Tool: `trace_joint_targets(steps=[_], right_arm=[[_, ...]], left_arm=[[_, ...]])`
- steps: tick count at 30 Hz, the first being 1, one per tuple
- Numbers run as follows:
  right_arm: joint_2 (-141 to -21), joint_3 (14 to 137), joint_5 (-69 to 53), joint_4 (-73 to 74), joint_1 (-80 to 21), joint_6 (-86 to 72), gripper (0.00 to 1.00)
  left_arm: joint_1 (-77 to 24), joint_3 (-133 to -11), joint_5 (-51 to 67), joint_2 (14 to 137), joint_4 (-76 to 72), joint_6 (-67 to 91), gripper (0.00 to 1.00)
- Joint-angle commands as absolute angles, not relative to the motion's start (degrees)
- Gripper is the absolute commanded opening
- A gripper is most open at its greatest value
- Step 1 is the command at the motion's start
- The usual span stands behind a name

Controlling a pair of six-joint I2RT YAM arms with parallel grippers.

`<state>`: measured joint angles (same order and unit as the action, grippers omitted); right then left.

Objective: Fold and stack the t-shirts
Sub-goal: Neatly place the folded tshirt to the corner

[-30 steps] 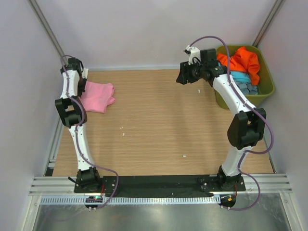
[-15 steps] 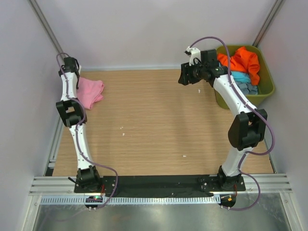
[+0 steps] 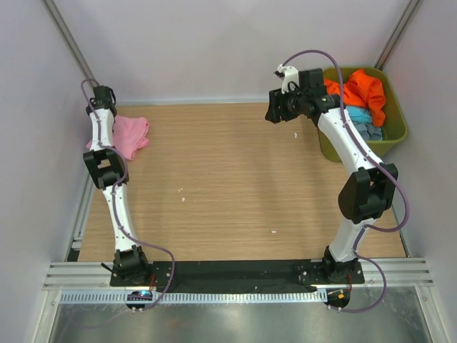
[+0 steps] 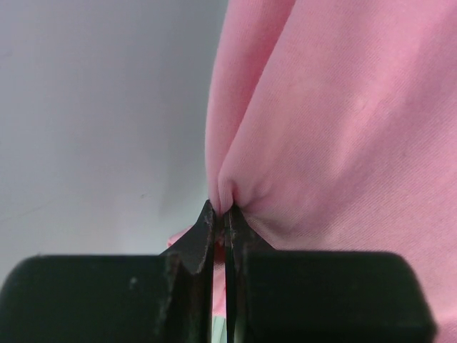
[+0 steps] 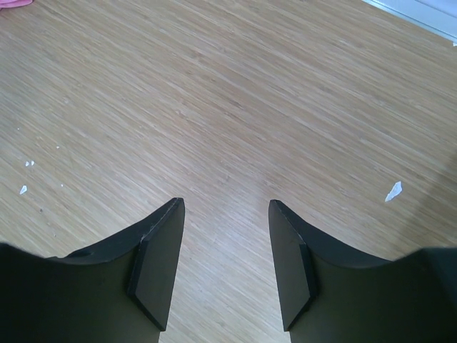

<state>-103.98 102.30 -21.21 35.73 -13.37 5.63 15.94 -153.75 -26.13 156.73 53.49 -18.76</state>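
A crumpled pink t-shirt [image 3: 132,136] lies at the table's far left, by the wall. My left gripper [image 3: 106,111] is shut on a fold of it. In the left wrist view the pink t-shirt [image 4: 335,121] fills the right side, with a pleat pinched between the closed fingertips [image 4: 214,221]. My right gripper [image 3: 275,108] hovers over the far right of the table. It is open with nothing between its fingers [image 5: 158,257], above bare wood. An orange t-shirt [image 3: 360,91], a light blue one [image 3: 357,114] and a grey-blue one [image 3: 368,131] are heaped in the tub.
The olive-green tub [image 3: 396,132] stands at the far right corner, just right of the right forearm. Grey walls close in the table on the left, back and right. Small white specks [image 5: 393,191] lie on the wooden tabletop [image 3: 228,186].
The left gripper has dragged the pink t-shirt leftward toward the far-left corner, bunching it narrower. The right gripper has shifted slightly up and stays open.
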Motion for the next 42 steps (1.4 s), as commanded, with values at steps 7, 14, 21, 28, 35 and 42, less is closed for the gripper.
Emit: trace_joint_targets(steps=[7,14,21,28,35,42], right_arm=[[-103.3,104.2,-19.9,34.2,-14.7,5.2,0.57],[-102.5,103.8,-19.4,34.2,-15.0,5.9,0.57],[-101.8,102.5,-20.0,33.6,-14.9,5.9,0.57],[-101.6,101.4,-20.6,33.0,-14.9,6.0,0.57],[-101.2,100.5,-20.8,32.9,-14.9,6.0,0.57],[-100.5,99.8,-20.9,32.7,-14.9,6.2,0.57]], left_arm=[[18.0,-155.1,-28.0,155.0,53.3,-16.6,0.0],[18.1,-154.5,-28.6,154.3,54.1,-16.3,0.0],[18.1,-152.7,-29.7,152.8,54.7,-16.6,0.0],[18.0,-152.1,-31.5,152.0,54.1,-17.1,0.0],[17.9,-152.5,-31.0,149.9,53.9,-16.9,0.0],[15.5,-151.8,-31.6,142.9,51.2,-16.1,0.94]])
